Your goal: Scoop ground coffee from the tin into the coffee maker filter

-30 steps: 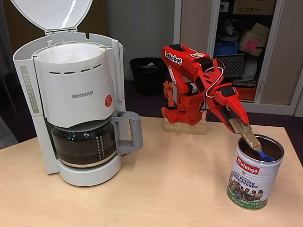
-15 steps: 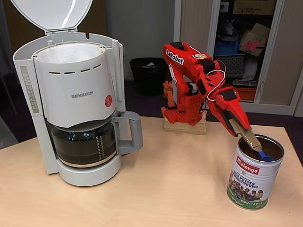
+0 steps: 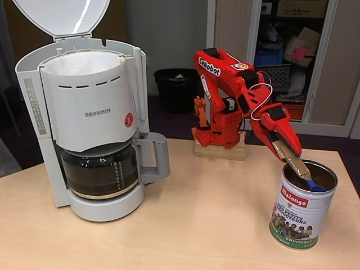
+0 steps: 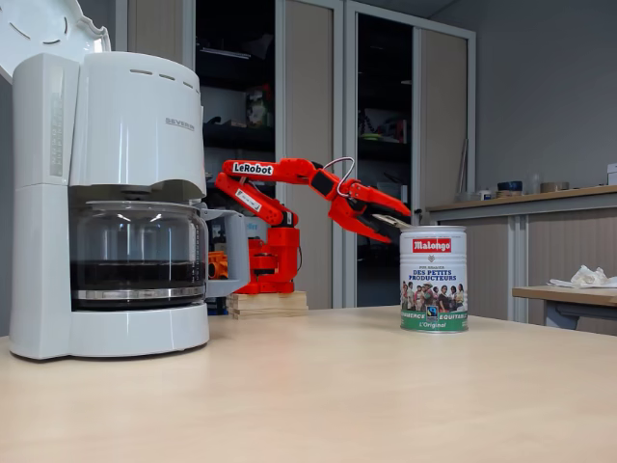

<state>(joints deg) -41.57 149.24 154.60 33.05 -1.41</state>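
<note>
Here, red claw (image 3: 292, 159) open around flat wooden handle; blue scoop (image 3: 315, 186) inside cylindrical metal tin (image 3: 299, 214).

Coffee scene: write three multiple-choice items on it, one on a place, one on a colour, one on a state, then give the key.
1. Where is the spoon's bowl?
A. inside the tin
B. on the table
C. over the filter

2. What colour is the arm?
A. white
B. red
C. black

3. How is the coffee maker's lid?
A. shut
B. taken off and lying on the table
C. swung up open

Key: 1 A, the blue bowl sits below the rim of the tin while the gripper is still open around the handle. 2 B, the arm is red in both fixed views. 3 C, the lid stands raised above the filter, which lies exposed.
</note>
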